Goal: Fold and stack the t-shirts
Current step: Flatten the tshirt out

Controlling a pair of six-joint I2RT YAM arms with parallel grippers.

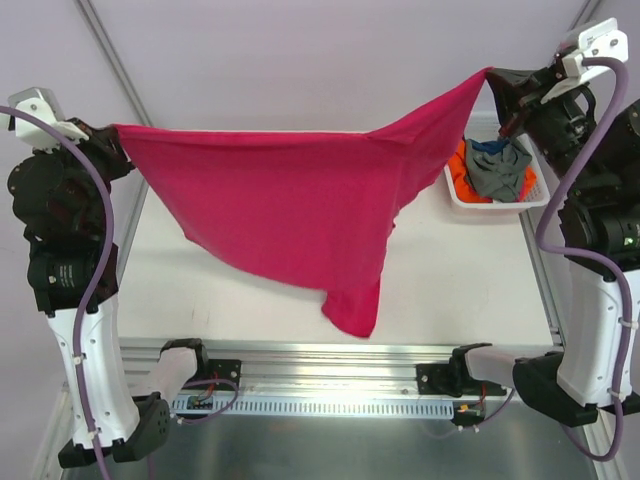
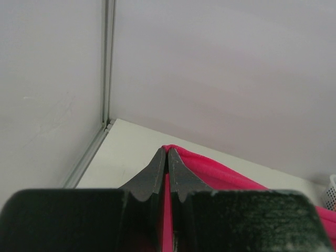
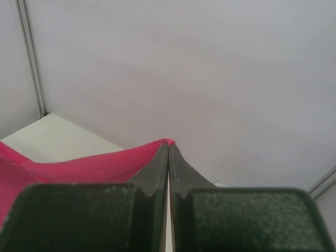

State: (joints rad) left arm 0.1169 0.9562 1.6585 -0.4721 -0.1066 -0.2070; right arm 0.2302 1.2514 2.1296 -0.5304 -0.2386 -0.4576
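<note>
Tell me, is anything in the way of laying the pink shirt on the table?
Nothing visible. The left end effector and right end effector hold the pink shirt up; the basket sits aside at the table's right edge.

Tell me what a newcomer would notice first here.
The pink t-shirt hangs spread in mid-air above the table, stretched between the left gripper and right gripper, each shut on its upper edge. At far right, a white basket holds a grey shirt, an orange shirt and a blue shirt.
</note>
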